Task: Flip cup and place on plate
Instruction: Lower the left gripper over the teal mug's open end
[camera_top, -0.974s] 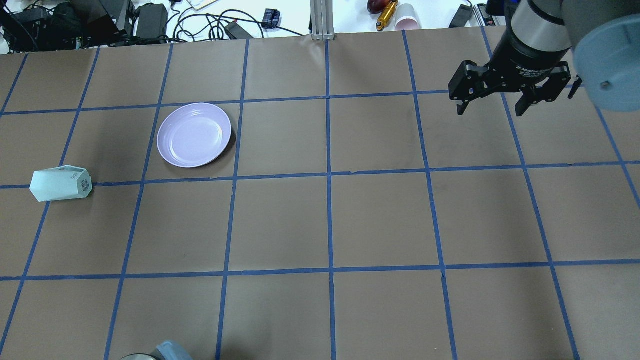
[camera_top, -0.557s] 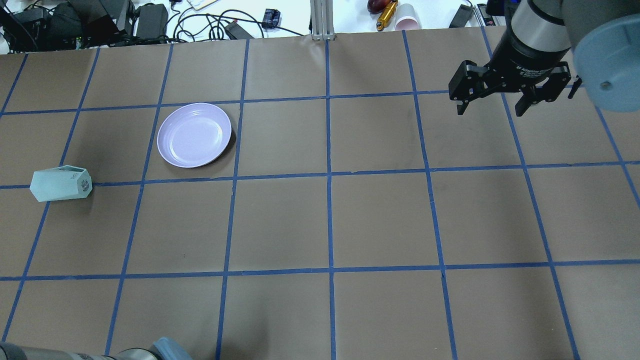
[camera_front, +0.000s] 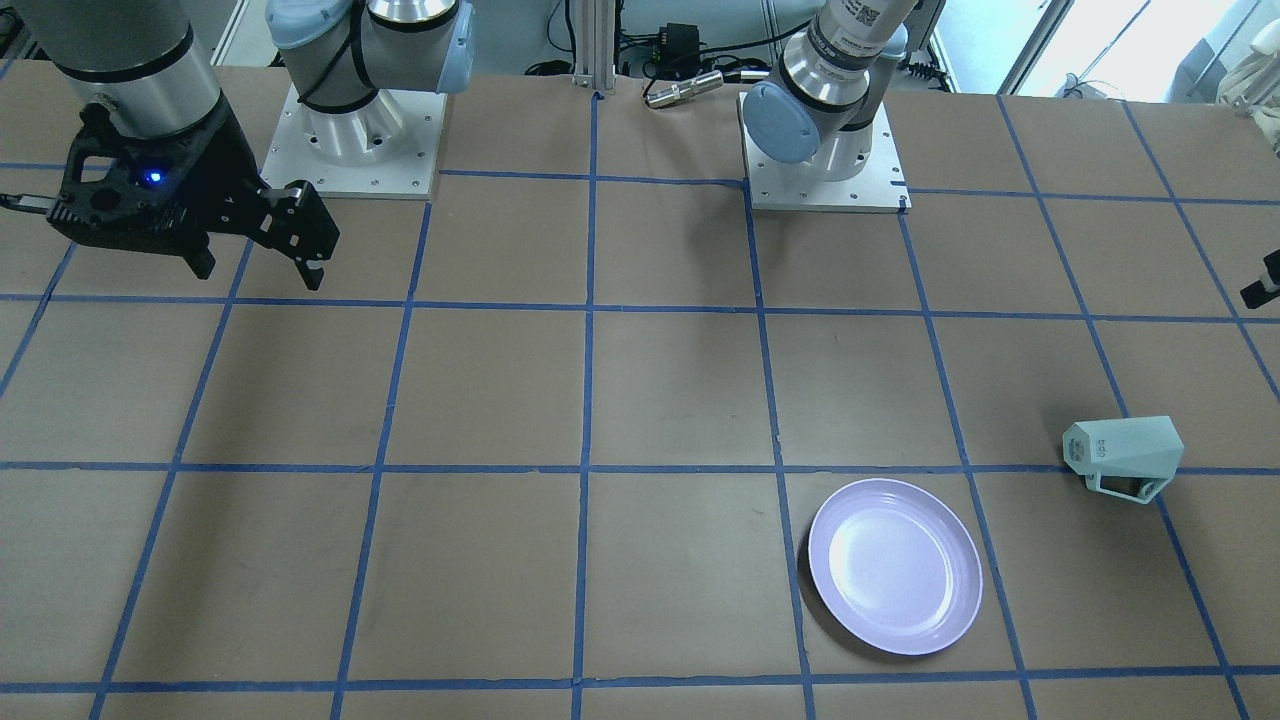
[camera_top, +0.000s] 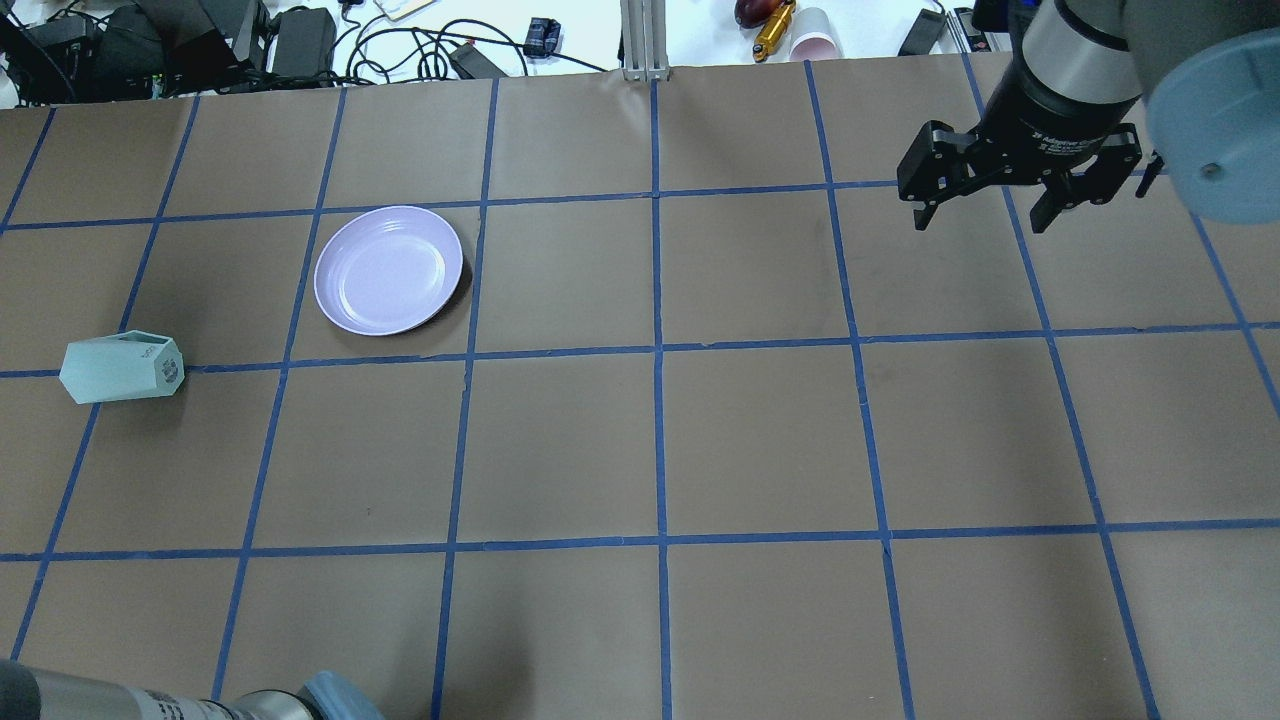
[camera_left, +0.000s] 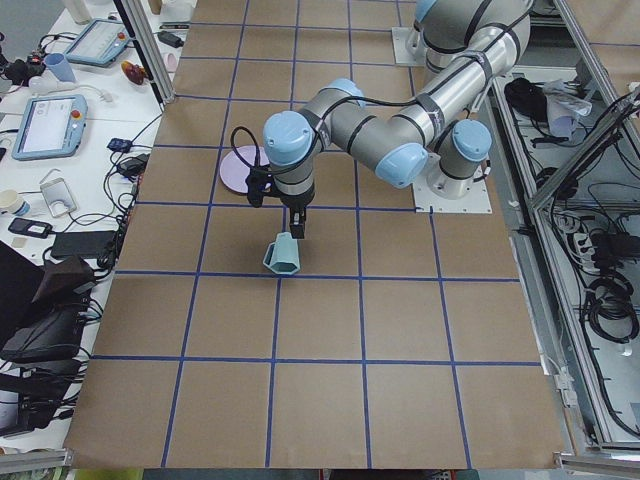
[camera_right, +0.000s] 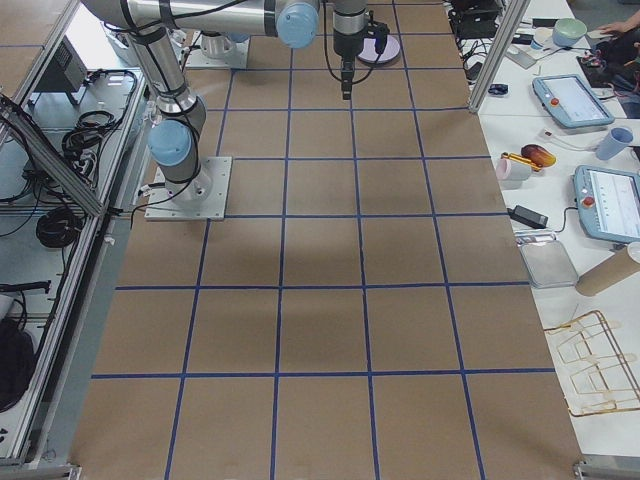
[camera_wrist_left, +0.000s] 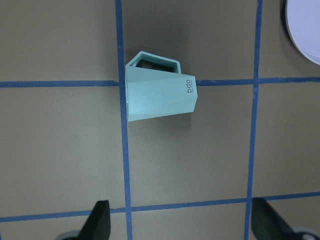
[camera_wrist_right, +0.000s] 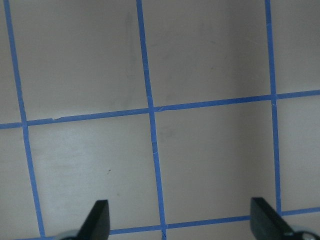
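The pale mint cup (camera_top: 122, 368) lies on its side at the table's left, over a blue tape line; its base with dark lettering faces the plate side. In the left wrist view the cup (camera_wrist_left: 160, 95) has its handle on the far side. My left gripper (camera_wrist_left: 180, 225) hangs above the table on the near side of the cup, open and empty. The lavender plate (camera_top: 388, 270) sits to the cup's right and farther back, also seen as the plate (camera_front: 895, 565). My right gripper (camera_top: 980, 222) hovers far right, open, holding nothing.
Beyond the table's far edge lie cables and power bricks (camera_top: 300, 35), an aluminium post (camera_top: 645, 40) and a pink paper cup (camera_top: 815, 40). The two arm bases (camera_front: 350, 140) stand on the robot's side. Blue tape squares cover the brown tabletop.
More of the left arm has come into the overhead view's bottom left corner. The cup, plate and right gripper have stayed put.
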